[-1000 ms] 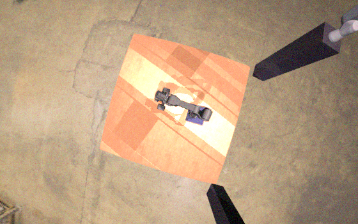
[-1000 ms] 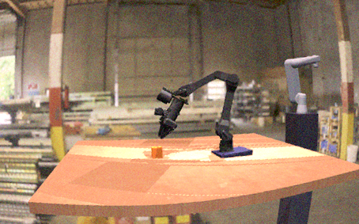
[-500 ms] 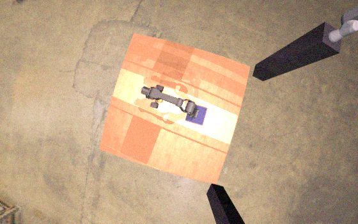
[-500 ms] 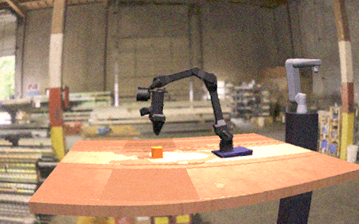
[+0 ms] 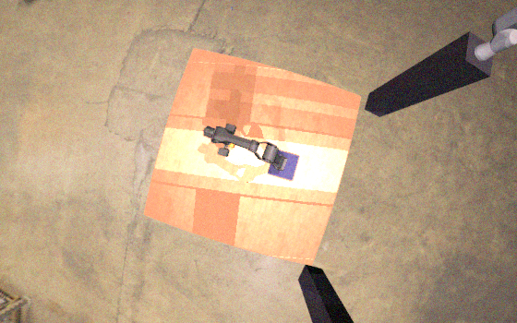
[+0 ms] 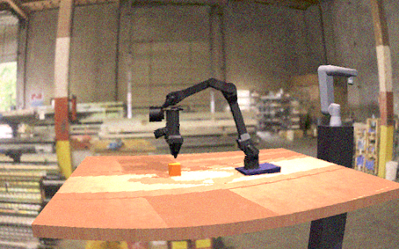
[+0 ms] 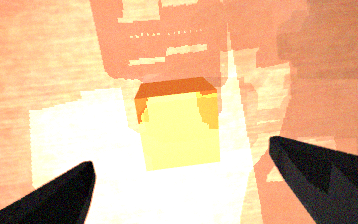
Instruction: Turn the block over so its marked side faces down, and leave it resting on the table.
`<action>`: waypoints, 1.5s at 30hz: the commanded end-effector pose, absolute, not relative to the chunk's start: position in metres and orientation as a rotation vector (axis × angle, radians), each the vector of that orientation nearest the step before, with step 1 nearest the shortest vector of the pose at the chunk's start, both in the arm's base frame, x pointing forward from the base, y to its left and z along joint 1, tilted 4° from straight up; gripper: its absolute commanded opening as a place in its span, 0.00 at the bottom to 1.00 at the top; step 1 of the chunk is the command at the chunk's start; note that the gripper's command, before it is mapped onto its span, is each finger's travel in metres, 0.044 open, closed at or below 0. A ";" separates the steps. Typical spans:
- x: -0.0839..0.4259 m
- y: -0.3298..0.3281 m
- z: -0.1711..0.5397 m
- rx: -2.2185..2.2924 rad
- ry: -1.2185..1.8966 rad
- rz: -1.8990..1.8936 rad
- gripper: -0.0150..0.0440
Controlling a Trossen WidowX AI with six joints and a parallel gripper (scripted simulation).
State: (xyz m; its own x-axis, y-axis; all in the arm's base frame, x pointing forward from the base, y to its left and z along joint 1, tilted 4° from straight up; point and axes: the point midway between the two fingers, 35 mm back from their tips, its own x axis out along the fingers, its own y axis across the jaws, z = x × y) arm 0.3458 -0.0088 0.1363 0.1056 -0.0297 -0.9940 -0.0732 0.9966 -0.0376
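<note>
Block: we see a small orange cube (image 6: 174, 168) resting on the counter (image 6: 194, 210), on the pale band that runs across the middle, well in from every edge.
Marked side: in the wrist view the block (image 7: 177, 125) shows a bright yellow face turned up toward the camera, with darker orange sides; we take the yellow face for the marked one, so it is not yet facing down.
Pincer: the pincer (image 6: 175, 154) hangs point-down above the block, apart from it; its jaws stand wide and hold nothing. In the wrist view one dark fingertip (image 7: 55, 197) sits low on each side of the frame, with the block ahead of the gap between them.
Handling: we judge the block rigid and light, with flat, smooth faces that could slip under a shallow pinch; nothing suggests it is fragile.
Where to take hold: we would close on two opposite orange side faces, about mid-height, leaving the yellow face free to roll under.
Risk: gripped off-centre, the cube may twist out or land on an edge.
</note>
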 end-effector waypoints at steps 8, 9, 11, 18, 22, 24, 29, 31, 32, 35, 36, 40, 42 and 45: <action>0.348 -0.010 0.116 -0.087 1.464 0.027 1.00; 0.349 -0.010 0.115 -0.087 1.464 0.027 1.00; 0.349 -0.011 0.111 -0.087 1.464 0.027 1.00; 0.350 -0.011 0.100 -0.085 1.464 0.027 1.00; 0.351 -0.011 0.094 -0.085 1.465 0.028 1.00; 0.351 -0.011 0.091 -0.085 1.464 0.027 1.00; 0.352 -0.011 0.084 -0.087 1.464 0.027 1.00; 0.352 -0.011 0.083 -0.087 1.464 0.027 1.00; 0.352 -0.011 0.083 -0.087 1.464 0.027 0.96; 0.352 -0.011 0.083 -0.087 1.464 0.027 0.82; 0.352 -0.011 0.083 -0.087 1.464 0.027 0.78; 0.352 -0.011 0.083 -0.087 1.464 0.027 0.63; 0.352 -0.011 0.083 -0.087 1.464 0.027 0.61; 0.352 -0.011 0.083 -0.087 1.464 0.027 0.58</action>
State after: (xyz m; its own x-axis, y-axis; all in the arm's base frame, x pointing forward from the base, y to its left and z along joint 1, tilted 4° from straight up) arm 0.3515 -0.0111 0.0839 0.1074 -0.0327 -0.9937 -0.0689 0.9968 -0.0403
